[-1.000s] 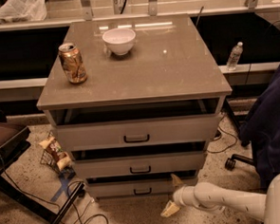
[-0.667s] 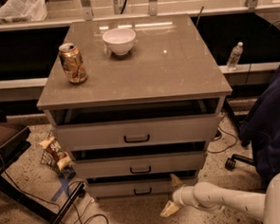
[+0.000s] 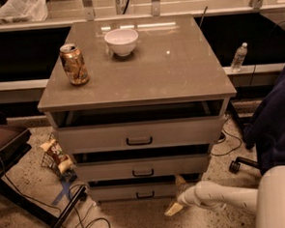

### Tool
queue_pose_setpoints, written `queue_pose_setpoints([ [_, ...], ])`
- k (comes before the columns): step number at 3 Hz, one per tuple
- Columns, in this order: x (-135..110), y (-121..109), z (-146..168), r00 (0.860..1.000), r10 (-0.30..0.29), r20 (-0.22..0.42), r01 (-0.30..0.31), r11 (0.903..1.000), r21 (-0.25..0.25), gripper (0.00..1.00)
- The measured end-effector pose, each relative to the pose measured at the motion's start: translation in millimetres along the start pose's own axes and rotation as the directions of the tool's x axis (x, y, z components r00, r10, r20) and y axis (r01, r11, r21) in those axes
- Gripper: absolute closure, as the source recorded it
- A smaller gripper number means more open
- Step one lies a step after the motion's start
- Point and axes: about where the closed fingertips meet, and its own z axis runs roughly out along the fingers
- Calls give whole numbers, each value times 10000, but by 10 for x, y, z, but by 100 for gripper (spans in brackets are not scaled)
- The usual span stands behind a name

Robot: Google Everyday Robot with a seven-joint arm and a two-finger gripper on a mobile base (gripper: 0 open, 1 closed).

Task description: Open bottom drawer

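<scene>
Speckled floor (image 3: 139, 222) with loose cables, and a grey cabinet (image 3: 178, 70) with 3 drawers parked in the middle of it. Down low on the right, my fingers (image 3: 171, 211) are spread wide with nothing between them: 1 tan tip points up by the right end of the bottom drawer (image 3: 118, 192), the other angles down toward the floor. So the gripper (image 3: 175, 195) sits just beside that drawer's right edge; I can't tell if it touches. The white arm (image 3: 225, 198) runs off to the lower right.

The bottom drawer is the lowest front, with a small black handle (image 3: 145, 194) at its centre and a dark gap above it. Above are the middle drawer (image 3: 107, 171) and top drawer (image 3: 95, 137).

Up top: a soda can (image 3: 74, 64) on the left, a white bowl (image 3: 121, 41) behind it. A snack bag (image 3: 57, 155) lies on the floor to the left, a water bottle (image 3: 239, 57) stands off right.
</scene>
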Motion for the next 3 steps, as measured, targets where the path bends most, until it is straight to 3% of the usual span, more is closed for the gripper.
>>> queue_pose_setpoints([
  [2,267,-317,109,9973,-191,-703,205,9996,204,0],
  [3,448,-313,242,9933,-140,-1146,152,9998,92,0],
])
